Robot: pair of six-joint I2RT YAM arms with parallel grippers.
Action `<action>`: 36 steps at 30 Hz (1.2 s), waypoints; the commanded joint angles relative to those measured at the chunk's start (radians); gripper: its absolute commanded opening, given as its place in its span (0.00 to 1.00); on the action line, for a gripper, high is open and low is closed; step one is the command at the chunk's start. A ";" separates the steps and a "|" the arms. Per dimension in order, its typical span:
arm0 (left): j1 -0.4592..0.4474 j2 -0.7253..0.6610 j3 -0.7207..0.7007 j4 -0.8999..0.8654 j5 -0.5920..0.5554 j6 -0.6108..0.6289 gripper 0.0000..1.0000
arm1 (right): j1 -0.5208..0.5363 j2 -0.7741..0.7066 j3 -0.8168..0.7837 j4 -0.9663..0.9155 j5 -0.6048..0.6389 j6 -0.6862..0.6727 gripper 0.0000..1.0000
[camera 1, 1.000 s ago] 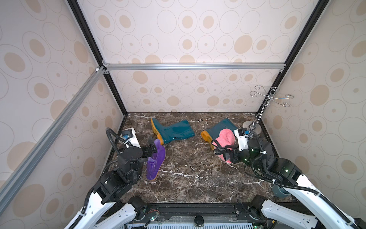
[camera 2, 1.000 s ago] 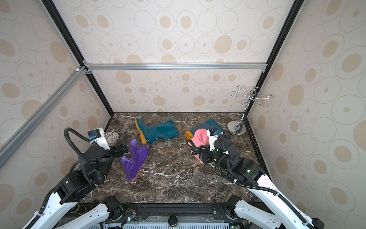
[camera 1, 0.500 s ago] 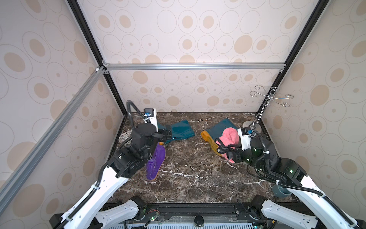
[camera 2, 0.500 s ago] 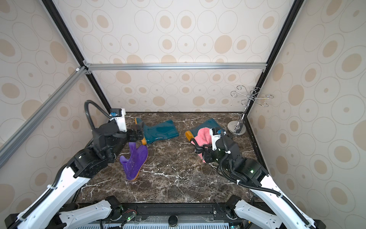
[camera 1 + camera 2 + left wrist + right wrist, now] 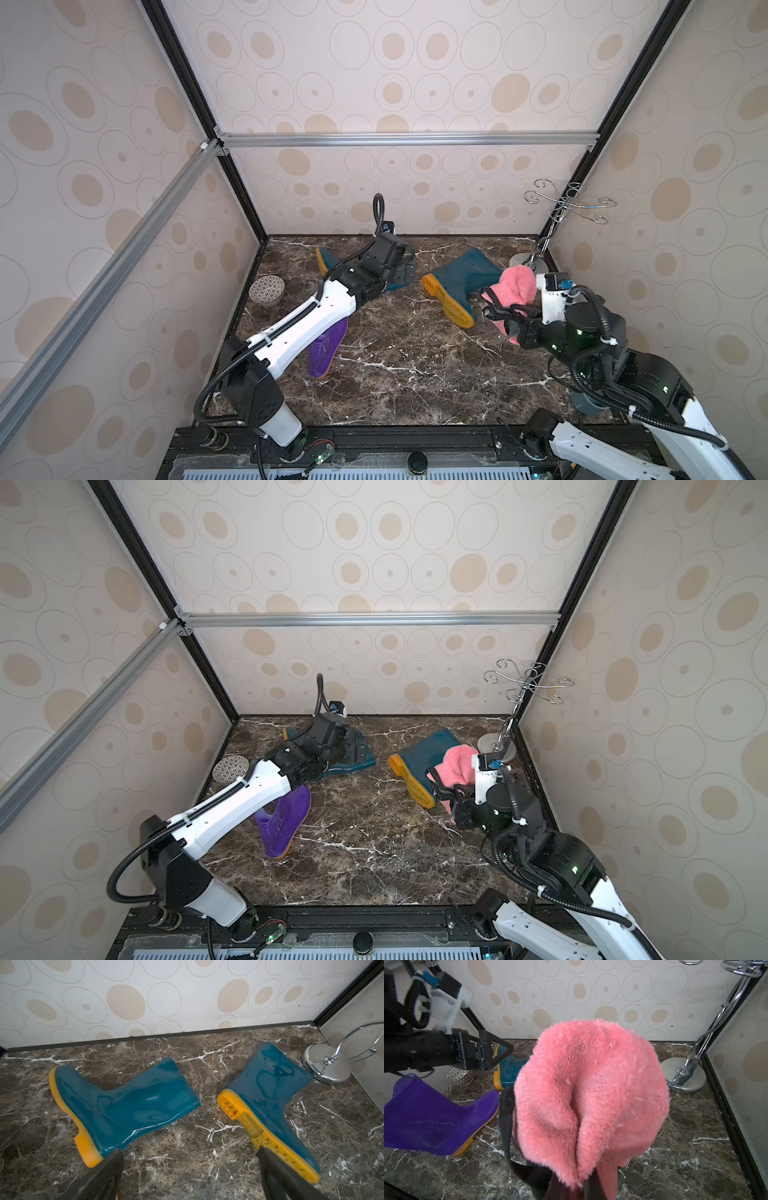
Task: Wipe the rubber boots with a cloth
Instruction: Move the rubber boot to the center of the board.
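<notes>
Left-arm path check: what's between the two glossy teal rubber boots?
Nothing: only bare dark marble floor separates the left teal boot from the right teal boot; the left wrist view shows it.

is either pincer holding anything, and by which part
The right pincer grips the fluffy pink cloth by a bunched end; the left pincer is open, holding nothing.

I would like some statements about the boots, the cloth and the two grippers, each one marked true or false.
1. The right gripper is shut on the pink cloth. True.
2. The left gripper grips a teal boot. False: it is open and holds nothing.
3. All three boots stand upright. False: the purple boot, the teal boot near the left gripper and the teal boot beside the cloth lie on their sides.
4. A chrome stand is in a back corner. True.
</notes>
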 commanded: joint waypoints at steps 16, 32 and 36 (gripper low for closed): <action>0.001 0.457 0.272 0.017 -0.027 -0.044 1.00 | -0.001 -0.044 0.023 -0.047 0.062 -0.049 0.00; 0.074 0.618 0.293 0.146 -0.009 0.013 0.93 | -0.001 -0.032 0.017 -0.019 0.066 -0.111 0.00; 0.082 0.648 0.304 0.177 -0.011 0.047 0.90 | 0.000 -0.016 0.010 0.000 0.051 -0.115 0.00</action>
